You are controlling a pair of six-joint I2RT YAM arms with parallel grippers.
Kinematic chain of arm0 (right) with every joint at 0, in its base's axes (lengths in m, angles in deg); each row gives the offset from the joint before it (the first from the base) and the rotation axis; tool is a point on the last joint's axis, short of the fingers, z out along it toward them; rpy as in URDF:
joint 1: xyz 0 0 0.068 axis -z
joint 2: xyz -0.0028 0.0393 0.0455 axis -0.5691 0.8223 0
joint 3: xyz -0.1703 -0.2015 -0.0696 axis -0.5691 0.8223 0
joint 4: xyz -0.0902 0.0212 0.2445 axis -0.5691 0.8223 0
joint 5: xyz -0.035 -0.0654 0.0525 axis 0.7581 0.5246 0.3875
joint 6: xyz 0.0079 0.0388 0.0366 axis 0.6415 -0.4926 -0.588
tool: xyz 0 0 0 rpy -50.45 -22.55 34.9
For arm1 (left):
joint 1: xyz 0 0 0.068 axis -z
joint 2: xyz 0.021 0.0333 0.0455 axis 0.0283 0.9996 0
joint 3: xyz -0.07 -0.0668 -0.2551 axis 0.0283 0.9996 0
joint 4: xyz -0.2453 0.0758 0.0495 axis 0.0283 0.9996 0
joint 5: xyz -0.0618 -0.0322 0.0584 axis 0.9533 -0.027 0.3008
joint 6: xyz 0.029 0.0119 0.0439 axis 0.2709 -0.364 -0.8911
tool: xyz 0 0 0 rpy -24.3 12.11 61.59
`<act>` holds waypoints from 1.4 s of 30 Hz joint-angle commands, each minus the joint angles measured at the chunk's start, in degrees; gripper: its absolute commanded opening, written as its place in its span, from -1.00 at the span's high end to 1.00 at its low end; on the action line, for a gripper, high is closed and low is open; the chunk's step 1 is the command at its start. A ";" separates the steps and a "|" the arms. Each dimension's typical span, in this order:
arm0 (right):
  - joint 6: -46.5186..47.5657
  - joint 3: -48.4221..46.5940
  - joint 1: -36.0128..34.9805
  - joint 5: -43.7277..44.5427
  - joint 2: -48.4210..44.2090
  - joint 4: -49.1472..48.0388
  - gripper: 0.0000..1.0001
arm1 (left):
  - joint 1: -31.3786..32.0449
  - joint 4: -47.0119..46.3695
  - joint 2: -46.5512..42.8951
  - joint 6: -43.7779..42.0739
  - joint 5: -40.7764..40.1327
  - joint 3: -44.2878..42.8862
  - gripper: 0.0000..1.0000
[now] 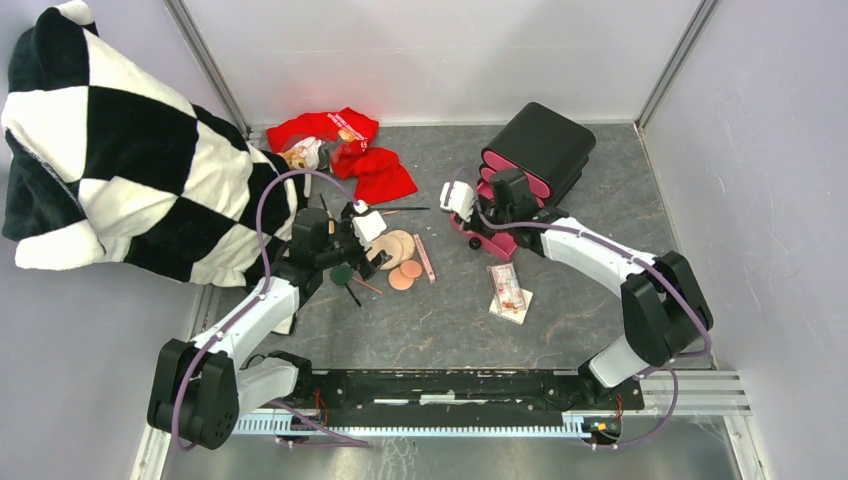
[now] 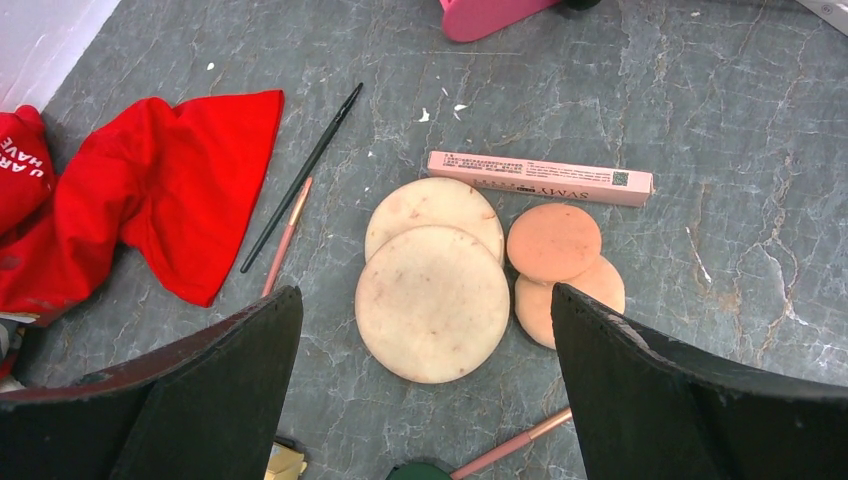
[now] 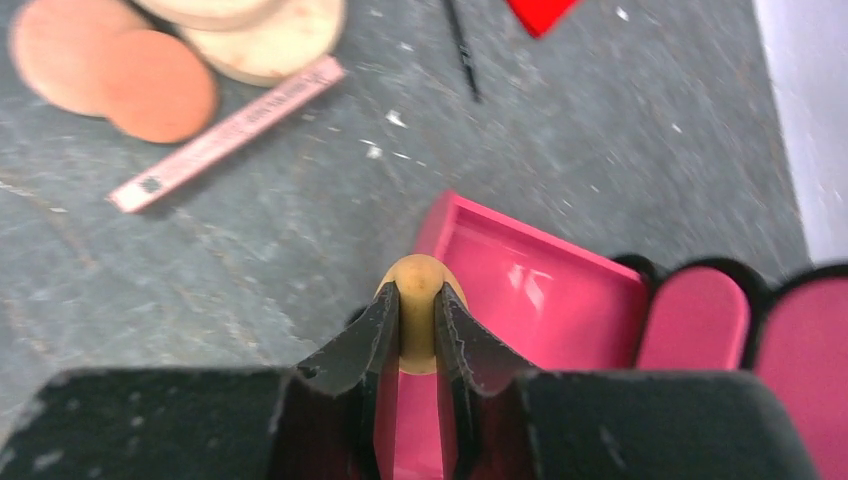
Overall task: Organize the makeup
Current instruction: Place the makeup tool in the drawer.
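Two large beige round puffs [image 2: 432,305] overlap on the table, with two smaller orange puffs [image 2: 553,240] to their right. A pink stick [image 2: 540,178] lies to their right. A thin black pencil [image 2: 305,175] and a brown pencil [image 2: 287,235] lie behind the puffs. My left gripper [image 2: 425,295] is open and empty, hovering over the large puffs [image 1: 398,245]. My right gripper [image 3: 418,300] is shut on a small yellow-tan sponge [image 3: 420,275] above the open pink drawer [image 3: 540,270]. A red-patterned packet [image 1: 507,288] lies on a white card [image 1: 522,305].
The black box with pink drawers [image 1: 540,145] stands at the back right. Red cloth [image 1: 345,150] lies at the back, also in the left wrist view [image 2: 170,190]. A black-and-white checkered blanket [image 1: 120,160] fills the left side. Another pencil [image 2: 510,450] and a dark green item [image 2: 420,470] lie near my left gripper.
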 commanded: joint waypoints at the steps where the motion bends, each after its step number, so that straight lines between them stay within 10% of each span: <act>1: -1.48 -4.48 2.97 7.02 1.83 0.93 0.57 | -0.36 -2.73 -0.36 1.89 0.62 0.15 -0.99; 15: 3.42 -5.72 9.40 6.85 6.67 10.22 0.37 | -0.36 -1.83 0.39 0.61 1.20 0.21 -0.99; 23: 3.70 -6.34 10.17 3.24 4.00 11.36 -0.55 | -0.27 -1.52 3.52 -2.96 1.87 0.87 -0.99; 42: 0.11 -3.15 10.19 -7.78 -0.91 7.72 -0.60 | 0.43 2.72 16.01 -3.74 -10.48 -4.57 -0.99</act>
